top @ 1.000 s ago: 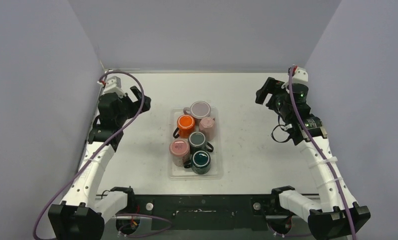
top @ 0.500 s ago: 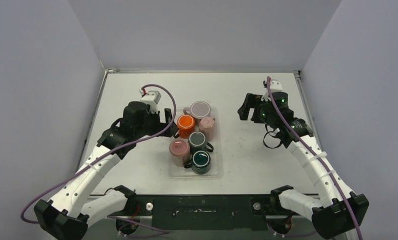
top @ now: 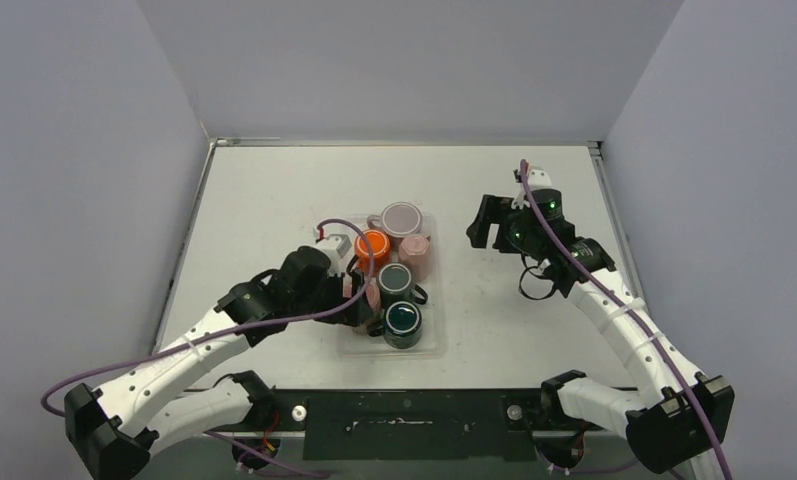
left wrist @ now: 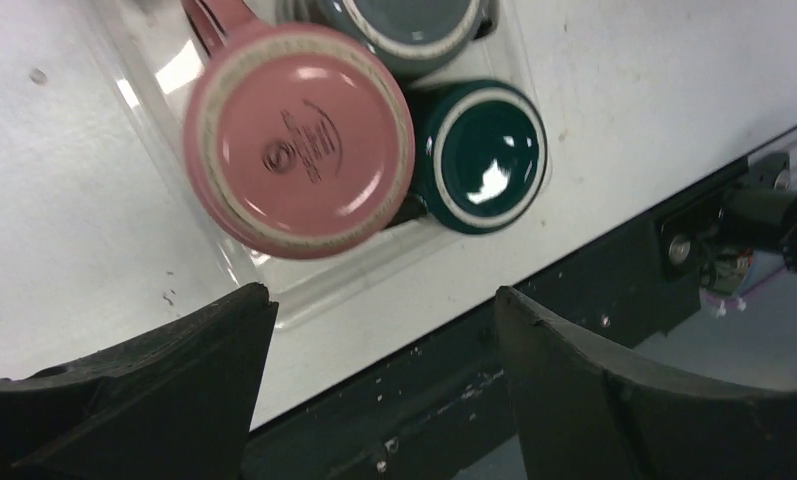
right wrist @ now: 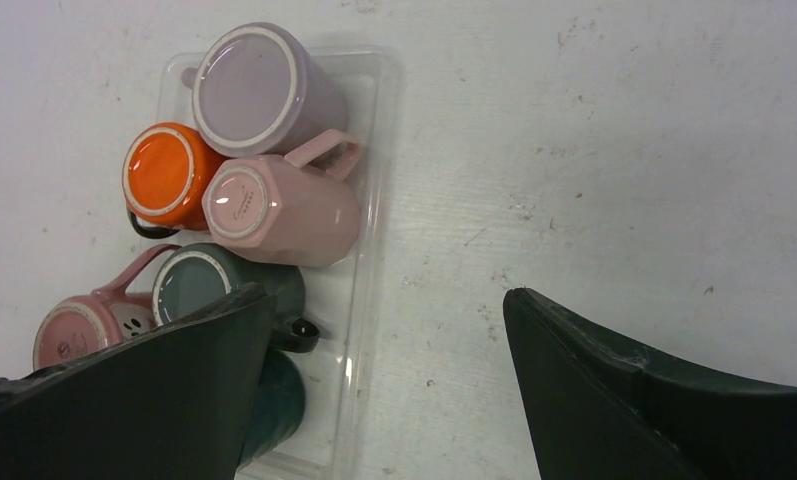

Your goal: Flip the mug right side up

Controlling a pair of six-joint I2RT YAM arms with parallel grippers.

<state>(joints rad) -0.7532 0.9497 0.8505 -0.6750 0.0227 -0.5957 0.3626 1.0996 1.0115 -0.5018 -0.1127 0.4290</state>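
Left arm is swinging in from the far-left corner of the surface. The left gripper [top: 359,290] is now hanging right over the clear tray [top: 436,300] in the middle of the surface. Its jaws are apart with nothing between them, and they look to be narrowing a bit. The right gripper [top: 484,225] is drifting in from the right edge and hovering over bare surface just right of the tray. Its jaws are wide apart and empty.

All six mugs are sitting base-up in the tray, so nothing is flipped yet. My guess is the target is the pink mug [left wrist: 299,140] on the tray's left side toward the near edge. It's touching the teal mug [left wrist: 484,155] and sits beside the grey mug [left wrist: 404,25]. In the left wrist view the jaws are sitting off to its side, not around it, so I'm reading this as the approach finishing with the grasp not started.

Writing:
- **Pink mug:** the base is showing a stamped maker's mark, a swirl with lines of small text, too blurred to read.
- **Pale pink mug [right wrist: 274,212]:** it's sitting beside the lilac mug [right wrist: 254,90] and the orange mug [right wrist: 166,172]. It has a small print on its base, too small to read.
- **Other bases:** I'm not seeing any lettering.
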